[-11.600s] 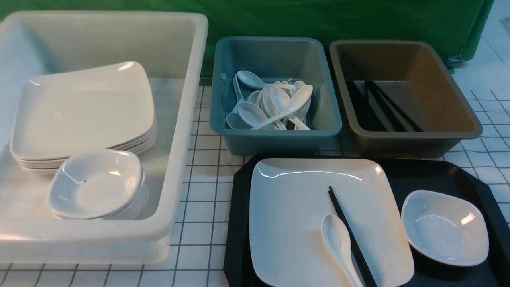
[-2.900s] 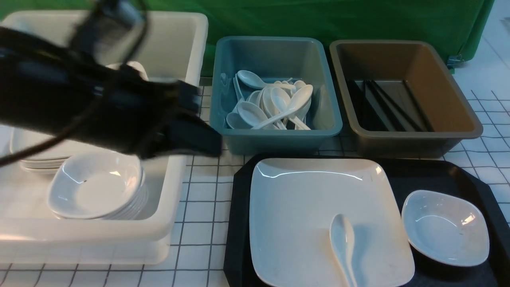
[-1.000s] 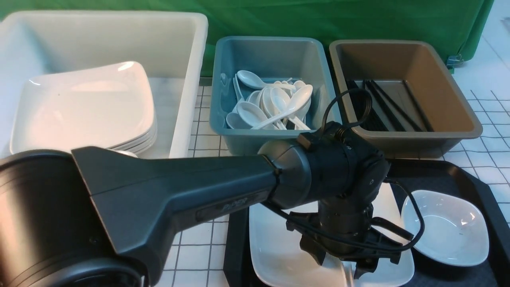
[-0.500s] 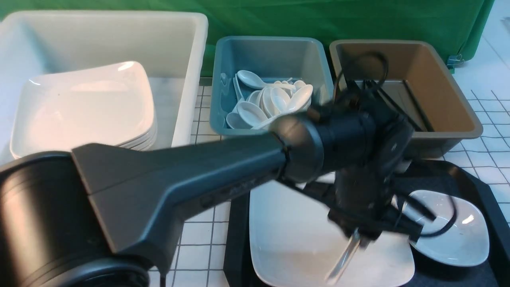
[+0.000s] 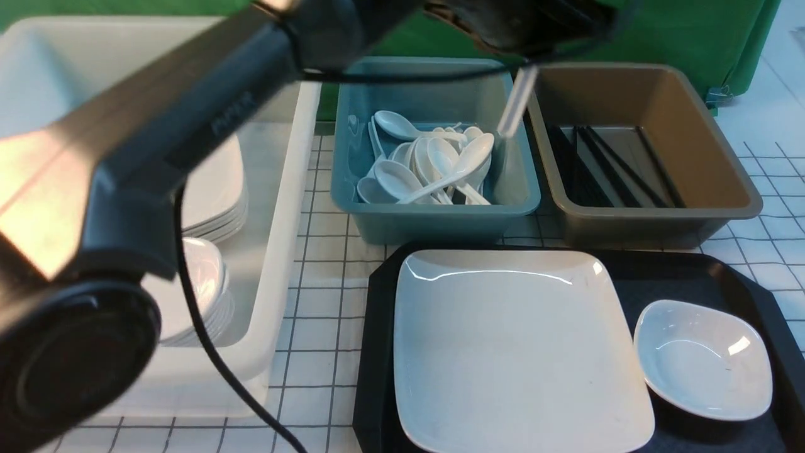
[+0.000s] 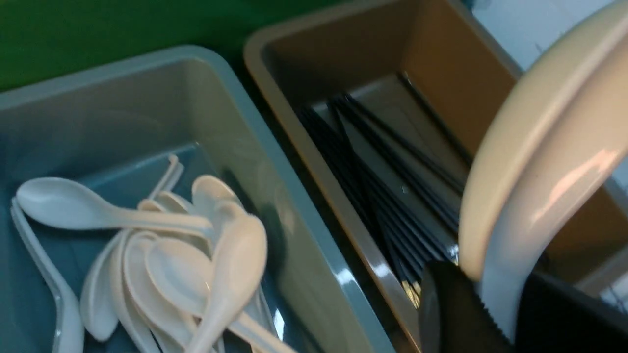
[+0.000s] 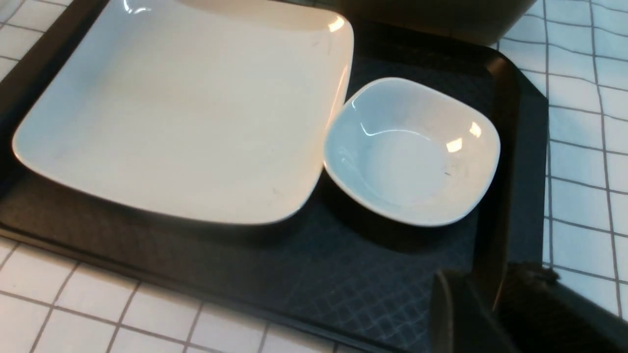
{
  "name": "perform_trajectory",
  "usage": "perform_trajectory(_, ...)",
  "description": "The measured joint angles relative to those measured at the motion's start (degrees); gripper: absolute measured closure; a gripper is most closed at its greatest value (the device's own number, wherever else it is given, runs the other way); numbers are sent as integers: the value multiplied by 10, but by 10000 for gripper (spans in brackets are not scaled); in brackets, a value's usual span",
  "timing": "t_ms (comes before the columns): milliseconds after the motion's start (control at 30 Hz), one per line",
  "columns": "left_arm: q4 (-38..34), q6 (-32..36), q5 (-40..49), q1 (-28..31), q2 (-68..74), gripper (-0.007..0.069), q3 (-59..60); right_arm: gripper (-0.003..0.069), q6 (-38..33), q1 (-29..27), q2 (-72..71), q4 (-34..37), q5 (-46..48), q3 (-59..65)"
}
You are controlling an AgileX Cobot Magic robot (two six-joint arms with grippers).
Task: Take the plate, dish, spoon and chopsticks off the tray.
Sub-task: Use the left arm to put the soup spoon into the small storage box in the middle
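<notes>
One white soup spoon (image 5: 517, 100) hangs clamped in the left gripper (image 6: 493, 318), above the teal bin (image 5: 434, 211) at its wall nearest the brown bin (image 5: 654, 214). The plate (image 5: 516, 352) and the dish (image 5: 701, 358) sit side by side on the black tray (image 5: 374, 352). The right gripper (image 7: 495, 314) has its fingers narrowly parted and empty above the tray.

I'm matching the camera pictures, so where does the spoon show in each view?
Front: the spoon hangs from the left gripper, overlapping the teal bin's wall nearest the brown bin.
Left wrist: the spoon close up, overlapping the brown bin.
Right wrist: not in it.
Shared landmark, front and left wrist: the brown bin.
</notes>
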Motion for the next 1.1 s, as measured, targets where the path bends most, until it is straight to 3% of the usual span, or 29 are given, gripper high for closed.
perform_trajectory(267, -87, 0, -45, 92, 52, 494, -2, 460, 2, 0, 0, 0, 0, 0)
perform_trajectory(367, -105, 0, -45, 106, 67, 437, -2, 460, 5, 0, 0, 0, 0, 0)
perform_trajectory(600, -108, 5, -7, 109, 75, 218, -2, 456, 22, 0, 0, 0, 1, 0)
perform_trajectory(767, -118, 25, 52, 110, 68, 162, -13, 455, 46, 0, 0, 1, 17, 0)
perform_trajectory(933, -131, 93, 140, 114, 30, 253, -32, 559, 115, 0, 27, -17, 78, 0)
perform_trajectory(1000, -133, 138, 192, 114, 2, 371, -37, 629, 133, 0, 63, -29, 95, 0)
perform_trajectory(1100, -134, 175, 212, 114, -19, 515, -38, 629, 137, 0, 129, -41, 86, 0)
